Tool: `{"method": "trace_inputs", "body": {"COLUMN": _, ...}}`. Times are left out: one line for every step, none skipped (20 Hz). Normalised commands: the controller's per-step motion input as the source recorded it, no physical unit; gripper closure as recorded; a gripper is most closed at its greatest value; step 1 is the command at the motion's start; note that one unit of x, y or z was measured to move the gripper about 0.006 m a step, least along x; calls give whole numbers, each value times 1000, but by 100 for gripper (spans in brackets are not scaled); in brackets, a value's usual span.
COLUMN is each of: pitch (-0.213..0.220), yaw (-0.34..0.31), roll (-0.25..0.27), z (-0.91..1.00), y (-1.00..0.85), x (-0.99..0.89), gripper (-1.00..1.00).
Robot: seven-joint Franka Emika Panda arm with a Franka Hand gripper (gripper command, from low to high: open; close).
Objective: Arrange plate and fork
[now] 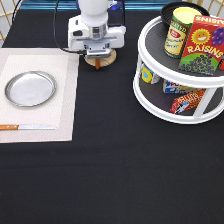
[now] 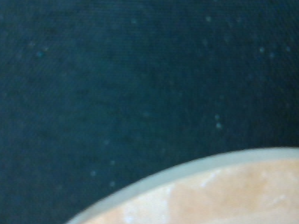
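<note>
We see the plate point(image 1: 30, 89) lying flat on the pale mat point(image 1: 65, 100) at the exterior view's left, with a knife point(image 1: 27, 127) just below it on the same mat, so the plate part looks done. The gripper point(image 1: 99, 54) is down low over the small wooden disc point(image 1: 106, 60) at the exterior view's top, on the dark surface point(image 1: 110, 170). A little brown-orange bit under it looks to us like the fork point(image 1: 98, 63). We cannot tell if the gripper is wide or closed. We think the fork step is in hand, and it calls for a snug hold on that thin handle
</note>
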Motion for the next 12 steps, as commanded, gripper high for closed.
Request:
{"method": "trace_inputs", "body": {"pitch": 0, "yaw": 0, "roll": -44, "z": 0, "y": 77, "x": 0, "gripper": 100}}
{"method": "trace_inputs", "body": {"pitch": 0, "yaw": 0, "roll": -26, "z": 0, "y": 0, "x": 0, "gripper": 100}}
{"method": "trace_inputs", "body": {"pitch": -6, "yaw": 0, "roll": -14, "z": -29, "y": 0, "x": 0, "gripper": 100}}
{"method": "trace_inputs", "body": {"pitch": -3, "yaw": 0, "roll": -20, "z": -86, "y": 0, "x": 0, "gripper": 100}}
{"method": "trace_inputs", "body": {"pitch": -7, "yaw": 0, "roll": -12, "z": -123, "y": 0, "x": 0, "gripper": 100}}
{"method": "trace_inputs", "body": {"pitch": -9, "yaw": 0, "roll": -19, "z": -131, "y": 0, "x": 0, "gripper": 100}}
{"method": "trace_inputs", "body": {"pitch": -7, "yaw": 0, "roll": -22, "z": -126, "y": 0, "x": 0, "gripper": 100}}
{"method": "trace_inputs", "body": {"pitch": -9, "yaw": 0, "roll": -32, "z": -143, "y": 0, "x": 0, "gripper": 100}}
{"method": "trace_inputs", "body": {"pitch": -5, "yaw": 0, "roll": -59, "z": -166, "y": 6, "x": 0, "gripper": 100}}
{"method": "trace_inputs", "body": {"pitch": -14, "yaw": 0, "roll": -63, "z": -206, "y": 0, "x": 0, "gripper": 100}}
{"method": "trace_inputs", "body": {"pitch": -26, "yaw": 0, "roll": -71, "z": -197, "y": 3, "x": 0, "gripper": 100}}
{"method": "trace_inputs", "body": {"pitch": -32, "yaw": 3, "roll": -67, "z": -169, "y": 0, "x": -9, "gripper": 100}}
